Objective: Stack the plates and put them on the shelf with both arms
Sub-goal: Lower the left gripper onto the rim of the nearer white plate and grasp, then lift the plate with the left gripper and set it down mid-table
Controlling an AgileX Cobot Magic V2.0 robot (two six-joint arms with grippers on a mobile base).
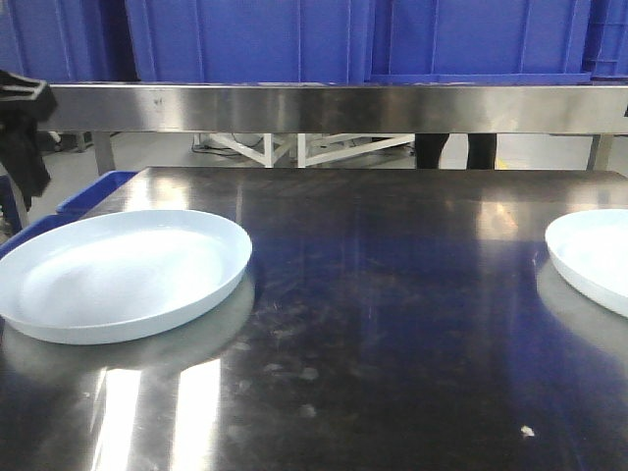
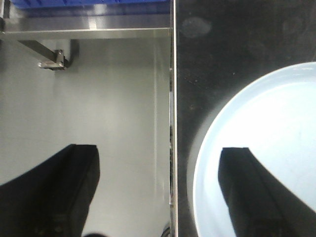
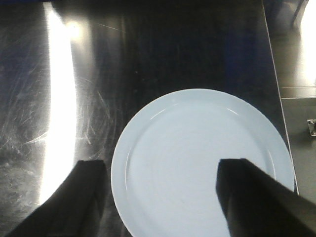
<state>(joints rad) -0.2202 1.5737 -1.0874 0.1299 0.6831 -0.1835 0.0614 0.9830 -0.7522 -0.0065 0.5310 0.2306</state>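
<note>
Beyond the two plates [image 1: 123,270], steel rail [image 1: 334,106] under blue crates [image 1: 255,39]

We see a dark, shiny counter [image 1: 392,324] with bright light on it, big blue boxes [image 1: 255,39] on a metal shelf [image 1: 343,108], and a grey floor [image 2: 108,98].

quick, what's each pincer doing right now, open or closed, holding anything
left pincer: open, holding nothing, one finger over the left plate
right pincer: open, holding nothing, above the right plate
</note>
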